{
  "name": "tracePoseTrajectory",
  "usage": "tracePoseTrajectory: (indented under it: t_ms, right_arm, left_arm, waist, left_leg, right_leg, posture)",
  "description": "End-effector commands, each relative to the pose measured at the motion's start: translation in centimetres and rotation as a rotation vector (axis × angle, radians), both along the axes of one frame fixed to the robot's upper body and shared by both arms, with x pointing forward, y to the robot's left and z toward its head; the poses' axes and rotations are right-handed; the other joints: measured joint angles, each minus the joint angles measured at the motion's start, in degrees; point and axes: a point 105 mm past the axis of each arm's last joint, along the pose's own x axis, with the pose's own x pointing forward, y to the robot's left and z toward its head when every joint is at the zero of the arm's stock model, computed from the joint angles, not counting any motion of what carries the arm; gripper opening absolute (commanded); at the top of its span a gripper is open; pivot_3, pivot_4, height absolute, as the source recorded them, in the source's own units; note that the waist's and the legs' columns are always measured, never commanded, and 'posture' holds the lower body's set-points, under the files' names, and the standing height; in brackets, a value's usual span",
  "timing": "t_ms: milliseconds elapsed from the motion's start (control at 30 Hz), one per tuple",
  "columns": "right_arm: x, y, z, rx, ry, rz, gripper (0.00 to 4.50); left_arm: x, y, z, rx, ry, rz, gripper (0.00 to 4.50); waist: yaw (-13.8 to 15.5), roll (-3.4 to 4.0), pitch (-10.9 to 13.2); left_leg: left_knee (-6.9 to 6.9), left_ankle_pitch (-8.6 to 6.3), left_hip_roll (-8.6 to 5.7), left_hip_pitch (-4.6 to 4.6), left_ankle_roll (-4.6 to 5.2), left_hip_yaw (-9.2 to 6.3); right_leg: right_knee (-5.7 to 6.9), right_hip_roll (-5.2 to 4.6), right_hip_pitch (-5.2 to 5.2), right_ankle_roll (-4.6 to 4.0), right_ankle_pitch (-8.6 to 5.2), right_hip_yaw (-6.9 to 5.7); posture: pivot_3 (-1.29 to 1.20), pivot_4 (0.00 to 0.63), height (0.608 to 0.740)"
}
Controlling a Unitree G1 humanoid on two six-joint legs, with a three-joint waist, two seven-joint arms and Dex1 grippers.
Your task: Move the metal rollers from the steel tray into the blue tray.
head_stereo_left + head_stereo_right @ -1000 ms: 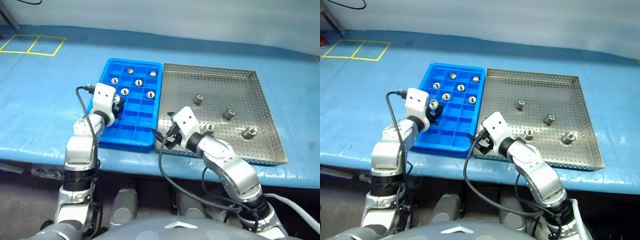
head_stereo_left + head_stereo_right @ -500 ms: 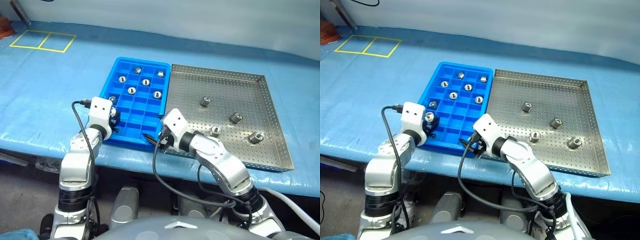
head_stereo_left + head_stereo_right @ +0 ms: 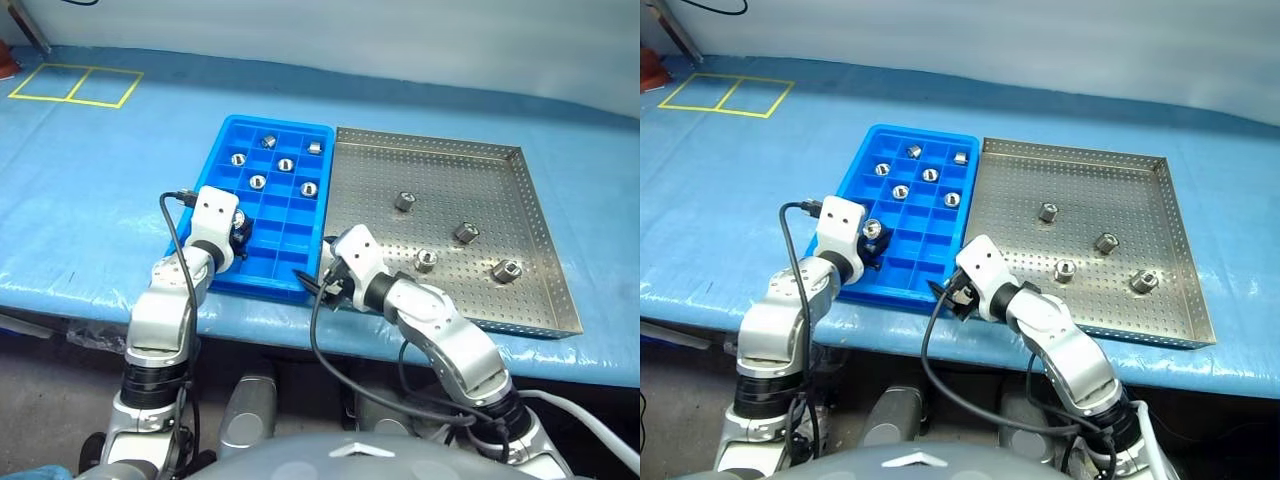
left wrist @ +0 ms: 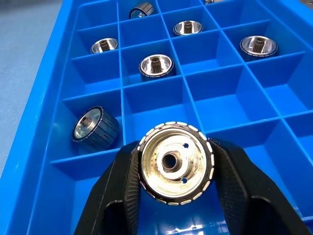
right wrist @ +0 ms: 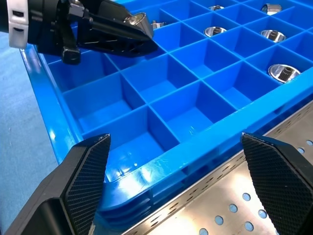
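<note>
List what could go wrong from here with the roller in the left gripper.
1. The left gripper holds a roller by its rim above a divider wall of the blue tray; released there, it might straddle two compartments.
2. The open right gripper hangs over the blue tray's near edge, close by; the arms could bump.

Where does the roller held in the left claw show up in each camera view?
Left eye: held roller, over the blue tray near its left rim.
Right eye, same spot.
Left wrist, between the claw's fingers.
Right wrist, top.
Shared landmark: the blue tray's grid.
</note>
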Motion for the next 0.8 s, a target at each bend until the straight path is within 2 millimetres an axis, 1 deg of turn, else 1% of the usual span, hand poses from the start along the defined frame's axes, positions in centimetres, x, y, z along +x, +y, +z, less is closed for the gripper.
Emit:
tracePoseTrajectory:
  t_ms: [33,133,167,200,233,300,367,400,433,467,533,567,600,633,733,800]
  right_arm:
    - [0.0,-0.2,1.4,0.027,-0.054,-0.016,4.50]
    - [0.1,-0.5,1.6,0.027,-0.061,-0.031,4.50]
    - [0.2,-0.6,1.7,0.028,-0.063,-0.036,4.50]
    - [0.3,-0.8,1.8,0.028,-0.067,-0.046,4.50]
    - [0.3,-1.2,1.8,0.026,-0.071,-0.062,4.50]
    - [0.3,-1.8,1.9,0.020,-0.076,-0.085,4.50]
    - [0.3,-2.2,1.9,0.016,-0.077,-0.105,4.50]
    - [0.2,-2.7,1.8,0.011,-0.077,-0.128,4.50]
    - [0.1,-3.1,1.8,0.008,-0.077,-0.144,4.50]
    - [-0.1,-3.7,1.7,0.004,-0.076,-0.171,4.50]
    - [-0.3,-4.4,1.6,0.000,-0.073,-0.208,4.50]
    - [-0.5,-4.9,1.5,-0.003,-0.070,-0.237,4.50]
    - [-0.6,-5.2,1.4,-0.005,-0.068,-0.254,4.50]
    - [-0.9,-5.7,1.4,-0.004,-0.065,-0.281,4.50]
    - [-1.3,-6.6,1.3,-0.004,-0.060,-0.342,4.50]
    - [-1.6,-7.0,1.2,-0.004,-0.059,-0.370,4.50]
  left_arm:
    - [0.3,0.0,1.5,-0.011,-0.051,0.000,3.21]
    - [1.1,-1.0,3.0,-0.038,-0.098,-0.048,4.23]
    - [1.3,-1.4,3.4,-0.043,-0.110,-0.068,4.47]
    - [1.8,-2.0,4.1,-0.058,-0.127,-0.100,4.47]
    - [2.5,-3.1,5.0,-0.070,-0.149,-0.160,4.47]
    - [3.5,-4.7,6.3,-0.083,-0.175,-0.240,4.47]
    - [4.3,-6.0,6.9,-0.092,-0.179,-0.311,4.47]
    - [5.0,-7.6,7.2,-0.080,-0.183,-0.383,4.47]
    - [5.4,-8.6,7.5,-0.066,-0.186,-0.433,4.47]
    - [6.0,-10.2,7.6,-0.061,-0.180,-0.502,4.47]
    - [6.7,-12.3,7.7,-0.058,-0.173,-0.578,4.47]
    - [7.1,-13.6,7.6,-0.050,-0.168,-0.617,4.47]
    - [7.4,-14.4,7.5,-0.043,-0.166,-0.640,4.47]
    - [7.8,-15.6,7.4,-0.062,-0.153,-0.660,4.47]
    - [8.6,-18.5,6.7,-0.096,-0.113,-0.686,4.47]
    - [8.8,-19.8,6.0,-0.090,-0.093,-0.696,4.47]
  waist:
    - [-0.03,0.00,0.00]
    - [0.15,-0.01,0.01]
    - [0.17,-0.01,0.01]
    - [0.14,-0.01,0.00]
    - [0.17,-0.01,0.01]
    - [0.17,-0.02,0.00]
    - [-0.14,-0.02,0.00]
    - [-0.54,-0.02,0.00]
    - [-0.47,-0.02,0.00]
    - [-0.72,-0.02,0.00]
    - [-1.09,-0.02,0.00]
    - [-1.53,-0.02,0.00]
    - [-1.97,-0.02,0.00]
    - [-2.40,-0.03,0.00]
    - [-3.60,-0.03,0.01]
    - [-4.83,-0.03,0.01]
  left_leg:
    - [0.00,0.00,0.00,0.00,0.00,0.00]
    - [0.00,0.00,0.00,-0.01,0.00,0.00]
    - [0.01,0.00,0.00,-0.01,0.00,0.00]
    - [0.03,0.00,0.00,-0.01,-0.01,0.00]
    - [0.04,0.00,-0.01,0.00,-0.01,0.01]
    - [0.08,0.01,-0.02,-0.03,-0.01,0.00]
    - [0.10,0.01,-0.03,-0.05,-0.01,0.01]
    - [0.10,0.01,-0.04,-0.05,-0.01,0.01]
    - [0.09,0.01,-0.04,-0.05,-0.01,0.03]
    - [0.09,0.01,-0.08,-0.09,-0.01,-0.02]
    - [0.08,0.01,-0.09,-0.11,0.00,-0.01]
    - [0.08,0.01,-0.09,-0.13,0.00,0.00]
    - [0.08,0.00,-0.10,-0.13,0.01,0.02]
    - [0.09,0.00,-0.12,-0.14,0.02,0.02]
    - [0.09,-0.02,-0.14,-0.14,0.05,0.06]
    - [0.08,-0.03,-0.14,-0.14,0.07,0.09]
  right_leg:
    - [0.00,0.00,0.00,0.00,0.00,0.00]
    - [0.00,0.00,0.00,0.00,0.00,0.00]
    - [-0.01,0.00,0.01,0.00,0.00,-0.01]
    - [-0.01,0.00,0.02,0.00,0.00,-0.01]
    - [-0.01,0.00,0.03,0.01,0.00,-0.01]
    - [-0.01,0.00,0.03,0.01,0.00,-0.02]
    - [-0.02,-0.01,0.03,0.03,0.02,-0.01]
    - [-0.05,-0.01,0.04,0.04,0.02,0.00]
    - [-0.05,-0.02,0.04,0.05,0.03,0.03]
    - [-0.05,-0.02,0.03,0.06,0.03,-0.02]
    - [-0.06,-0.03,0.02,0.08,0.04,0.00]
    - [-0.09,-0.03,0.02,0.11,0.06,0.01]
    - [-0.11,-0.04,0.01,0.13,0.07,0.03]
    - [-0.11,-0.06,0.02,0.14,0.07,0.03]
    - [-0.14,-0.08,0.00,0.17,0.06,0.07]
    - [-0.13,-0.08,-0.02,0.17,0.06,0.10]
  posture:
    - [0.11,0.150,0.740]
    - [0.09,0.150,0.740]
    - [0.08,0.150,0.740]
    - [0.08,0.150,0.740]
    - [0.06,0.150,0.740]
    - [0.05,0.150,0.740]
    - [0.01,0.150,0.740]
    - [0.00,0.150,0.740]
    - [-0.01,0.150,0.740]
    - [-0.04,0.150,0.740]
    - [-0.07,0.150,0.740]
    - [-0.10,0.150,0.740]
    - [-0.11,0.150,0.740]
    - [-0.12,0.150,0.740]
    - [-0.17,0.150,0.740]
    - [-0.21,0.150,0.740]
